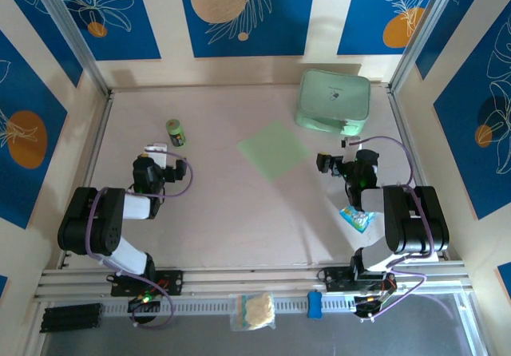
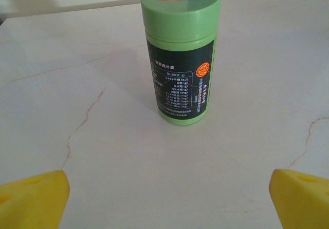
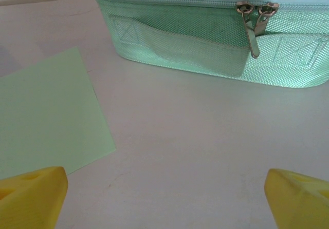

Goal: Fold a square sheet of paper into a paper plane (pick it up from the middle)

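Status: folding is not yet begun.

1. Near edge. A small clear bag (image 1: 253,310) is lying on the rail in front of the arm bases. A blue packet (image 1: 357,218) is lying on the desk (image 1: 223,212) right beside the right arm.

2. Hands. The left hand (image 2: 167,203) is hanging low over the desk with its fingers spread wide and nothing between them. The right hand (image 3: 164,201) is doing the same, apart and empty.

3. Middle. A green bottle (image 2: 181,54) is standing upright just ahead of the left hand. The sheet of paper (image 1: 271,150) is lying flat near the middle of the desk, turned so that its corners point like a diamond. No crease is showing on it. From the right wrist view its nearest corner is sitting ahead and to the left of the right hand.

4. Far side. A mint-green zipped case (image 1: 334,100) is resting by the far right corner, near the sheet's right corner but apart from it.

Remaining, as judged: lifting the sheet from its middle and making every fold.

Clearance: bare desk is lying open on the near and left sides of the sheet. The case is crowding its far right side. The bottle is standing well apart from the sheet, though directly in the left hand's forward path.
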